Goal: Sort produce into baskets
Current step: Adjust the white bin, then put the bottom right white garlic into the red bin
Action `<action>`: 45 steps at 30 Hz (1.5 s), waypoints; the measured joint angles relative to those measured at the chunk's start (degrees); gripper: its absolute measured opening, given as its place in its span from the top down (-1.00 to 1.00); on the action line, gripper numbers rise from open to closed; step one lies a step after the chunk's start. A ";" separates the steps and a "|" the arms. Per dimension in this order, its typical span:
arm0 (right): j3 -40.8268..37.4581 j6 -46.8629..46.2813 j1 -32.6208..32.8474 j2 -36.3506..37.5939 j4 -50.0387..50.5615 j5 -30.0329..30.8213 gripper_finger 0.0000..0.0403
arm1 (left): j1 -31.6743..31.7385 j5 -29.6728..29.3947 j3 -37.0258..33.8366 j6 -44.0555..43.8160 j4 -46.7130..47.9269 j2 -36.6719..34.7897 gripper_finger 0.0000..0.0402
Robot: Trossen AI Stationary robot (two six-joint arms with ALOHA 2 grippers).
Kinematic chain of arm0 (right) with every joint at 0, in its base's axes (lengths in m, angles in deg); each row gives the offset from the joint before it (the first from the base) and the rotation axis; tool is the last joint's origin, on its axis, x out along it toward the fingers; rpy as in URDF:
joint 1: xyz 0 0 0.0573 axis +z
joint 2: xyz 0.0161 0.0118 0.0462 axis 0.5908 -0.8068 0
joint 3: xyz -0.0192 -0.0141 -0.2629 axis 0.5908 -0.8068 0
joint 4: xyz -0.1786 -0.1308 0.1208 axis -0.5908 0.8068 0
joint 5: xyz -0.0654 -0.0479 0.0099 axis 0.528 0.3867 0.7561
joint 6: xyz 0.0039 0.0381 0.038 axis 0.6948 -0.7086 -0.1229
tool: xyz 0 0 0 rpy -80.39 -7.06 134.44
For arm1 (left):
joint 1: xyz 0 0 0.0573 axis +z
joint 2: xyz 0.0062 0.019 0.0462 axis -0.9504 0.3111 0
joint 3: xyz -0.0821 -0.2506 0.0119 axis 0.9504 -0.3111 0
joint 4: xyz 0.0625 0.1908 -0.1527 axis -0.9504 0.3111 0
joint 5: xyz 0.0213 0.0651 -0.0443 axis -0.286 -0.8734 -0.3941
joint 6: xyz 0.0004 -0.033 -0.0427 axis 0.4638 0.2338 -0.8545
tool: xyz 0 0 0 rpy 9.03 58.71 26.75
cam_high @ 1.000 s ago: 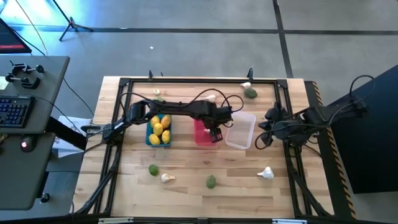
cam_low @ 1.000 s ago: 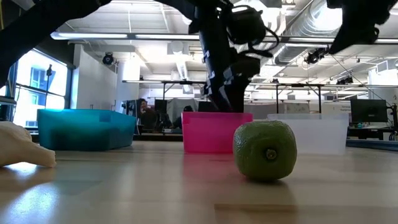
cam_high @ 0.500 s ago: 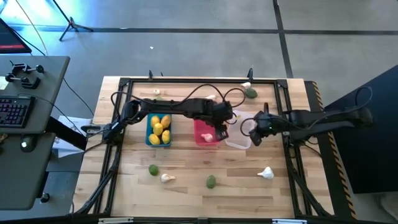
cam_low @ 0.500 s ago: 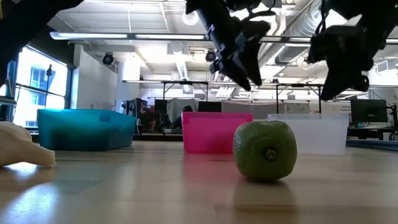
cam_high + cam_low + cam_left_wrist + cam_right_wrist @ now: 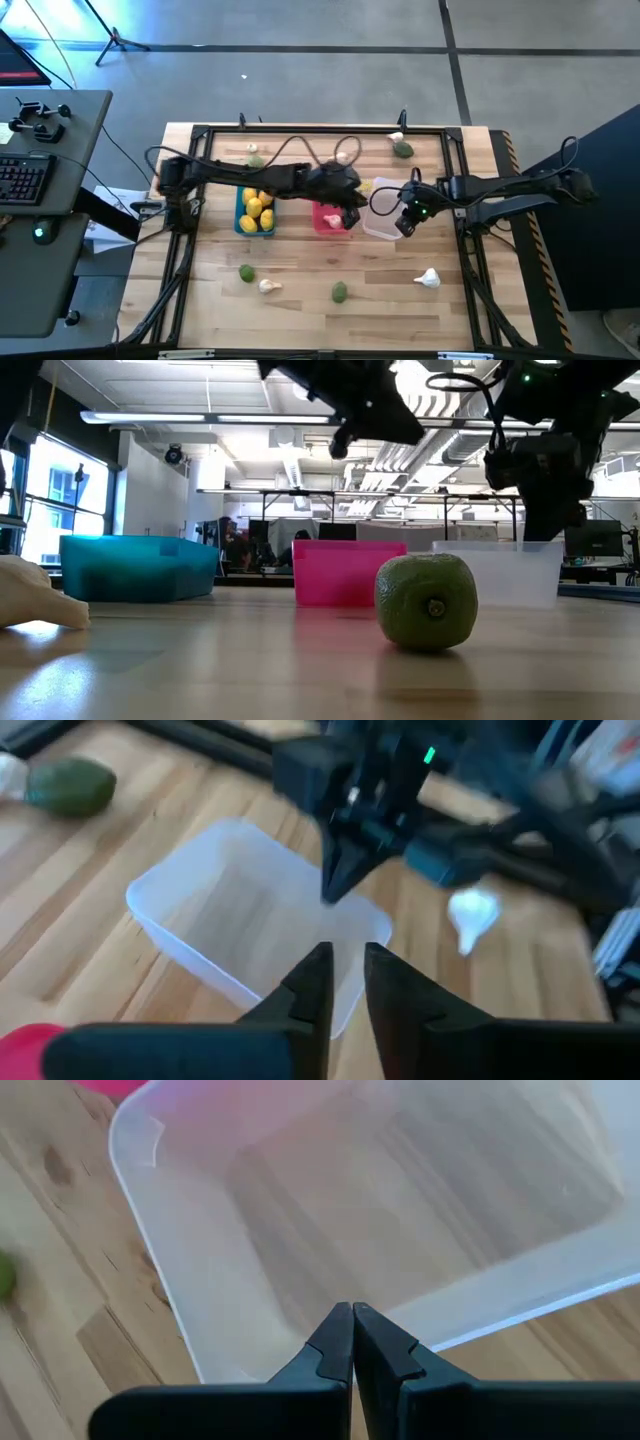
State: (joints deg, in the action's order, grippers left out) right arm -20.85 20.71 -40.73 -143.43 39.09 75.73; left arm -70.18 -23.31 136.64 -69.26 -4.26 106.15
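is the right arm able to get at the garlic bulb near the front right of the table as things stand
Probably yes. The right gripper, shut and empty, hangs over the translucent white basket, and the garlic bulb lies alone on bare wood on that arm's side, nothing between them. The gripper would need to open first.

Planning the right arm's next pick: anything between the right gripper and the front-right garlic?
Nothing visible. The right gripper, shut, hangs over the white basket's right edge. The garlic lies nearer the table's front, with only bare wood between them. The left gripper is over the pink basket.
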 joint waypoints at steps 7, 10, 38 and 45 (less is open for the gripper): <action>0.74 0.16 -0.29 0.17 3.84 -0.06 1.00 | 0.00 -0.28 -11.11 -4.37 -7.20 -7.58 0.95; 1.53 1.29 -1.20 0.19 6.66 -0.06 1.00 | -0.09 -0.38 -13.27 -4.42 -8.49 -9.48 0.96; 21.66 -35.37 26.13 0.74 29.45 -2.18 1.00 | 4.99 1.06 -47.82 -3.90 -24.82 -41.54 0.96; 21.64 -56.70 36.80 -6.86 25.14 -9.34 0.90 | 11.05 7.75 -51.71 -2.53 -24.81 -48.57 0.96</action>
State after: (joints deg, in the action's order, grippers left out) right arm 0.79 -35.99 -3.93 -150.29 64.23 66.39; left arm -59.12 -15.56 84.93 -71.79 -29.07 57.58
